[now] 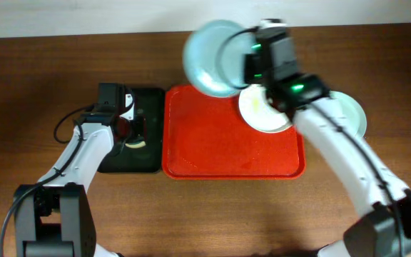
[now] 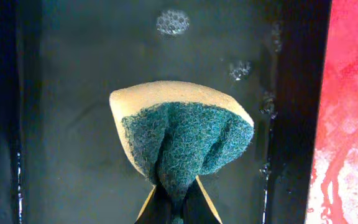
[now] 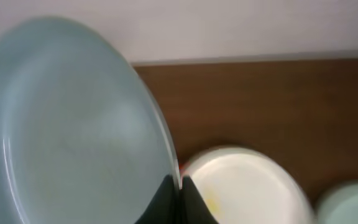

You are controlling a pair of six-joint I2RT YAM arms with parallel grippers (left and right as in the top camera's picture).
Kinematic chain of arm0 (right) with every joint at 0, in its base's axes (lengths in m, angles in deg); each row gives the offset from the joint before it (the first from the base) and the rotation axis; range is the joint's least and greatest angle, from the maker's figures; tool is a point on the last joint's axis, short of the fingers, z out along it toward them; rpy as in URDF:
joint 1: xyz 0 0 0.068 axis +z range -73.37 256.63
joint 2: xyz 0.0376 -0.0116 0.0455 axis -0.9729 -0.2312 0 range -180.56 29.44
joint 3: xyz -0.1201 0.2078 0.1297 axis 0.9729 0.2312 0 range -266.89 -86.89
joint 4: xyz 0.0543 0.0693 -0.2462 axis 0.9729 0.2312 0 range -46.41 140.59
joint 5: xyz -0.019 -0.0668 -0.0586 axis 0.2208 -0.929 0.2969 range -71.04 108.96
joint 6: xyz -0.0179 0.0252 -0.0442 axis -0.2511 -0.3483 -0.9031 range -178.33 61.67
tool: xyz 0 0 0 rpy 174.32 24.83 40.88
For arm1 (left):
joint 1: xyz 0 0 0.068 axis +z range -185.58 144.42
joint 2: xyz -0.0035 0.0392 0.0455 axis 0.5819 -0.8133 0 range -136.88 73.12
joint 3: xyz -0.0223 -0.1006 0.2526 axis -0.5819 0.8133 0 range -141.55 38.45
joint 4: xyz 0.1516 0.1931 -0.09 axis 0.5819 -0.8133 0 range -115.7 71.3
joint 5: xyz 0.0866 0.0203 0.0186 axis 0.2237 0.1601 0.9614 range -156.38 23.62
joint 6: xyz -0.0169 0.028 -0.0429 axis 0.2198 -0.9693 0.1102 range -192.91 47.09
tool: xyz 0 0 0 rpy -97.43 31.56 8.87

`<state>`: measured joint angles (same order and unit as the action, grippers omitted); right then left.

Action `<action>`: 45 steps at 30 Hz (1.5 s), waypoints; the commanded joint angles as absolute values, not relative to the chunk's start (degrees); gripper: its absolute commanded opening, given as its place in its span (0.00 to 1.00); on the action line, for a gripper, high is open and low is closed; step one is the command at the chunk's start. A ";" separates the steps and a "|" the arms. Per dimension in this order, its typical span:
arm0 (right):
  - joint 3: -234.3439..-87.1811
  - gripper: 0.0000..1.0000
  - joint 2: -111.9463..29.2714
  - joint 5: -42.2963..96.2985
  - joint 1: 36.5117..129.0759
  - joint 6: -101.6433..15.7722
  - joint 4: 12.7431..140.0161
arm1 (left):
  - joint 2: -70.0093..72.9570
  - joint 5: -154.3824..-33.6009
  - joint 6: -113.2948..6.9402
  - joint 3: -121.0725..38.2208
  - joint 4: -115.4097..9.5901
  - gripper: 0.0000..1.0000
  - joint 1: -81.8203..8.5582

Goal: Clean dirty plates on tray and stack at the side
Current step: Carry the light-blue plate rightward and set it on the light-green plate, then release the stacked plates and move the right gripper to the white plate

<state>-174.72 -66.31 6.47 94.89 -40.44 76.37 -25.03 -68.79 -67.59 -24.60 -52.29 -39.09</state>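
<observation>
Overhead first, Mia: where is the right gripper?

Ben, it is over the far edge of the red tray, fingers clenched on the rim of a pale blue plate. That plate is lifted and tilted, partly out over the bench, and it looks blurred from above.

And from the right wrist, Mia?

Same grip: the two dark fingertips pinch the plate's thin edge, and its hollow side fills the left of the view.

The other plates?

A white plate lies in the tray's far right corner with a small yellow smear on it. A second pale blue plate sits on the bench just off the tray's right edge, half hidden by the arm.

The left gripper?

Clamped on a sponge, yellow with a green scrubbing face, squeezed into a fold. It hangs over the black tray, which lies just beside the red tray's left edge. The black tray looks wet, with a few bubbles.
</observation>
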 commanded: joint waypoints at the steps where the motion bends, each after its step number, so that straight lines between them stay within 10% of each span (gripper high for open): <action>1: -175.09 0.04 -63.73 12.30 82.74 -37.65 84.63 | -25.55 -69.40 -68.75 -24.31 -52.16 0.01 -39.33; 14: -171.22 0.04 -63.86 21.33 45.74 -37.67 102.79 | -25.55 -69.45 -68.73 -24.31 -52.18 0.01 -39.33; 25: -155.53 0.04 -63.99 22.01 43.29 -36.33 87.41 | -25.55 -69.45 -68.73 -24.31 -52.18 0.01 -39.33; 31: -155.00 0.76 -63.99 26.51 44.21 -36.40 87.14 | -25.55 -69.45 -68.71 -24.31 -52.18 0.02 -39.33; 45: -154.54 0.92 -68.04 23.10 59.40 -42.48 85.40 | -25.55 -69.49 -68.71 -24.31 -52.18 0.02 -39.33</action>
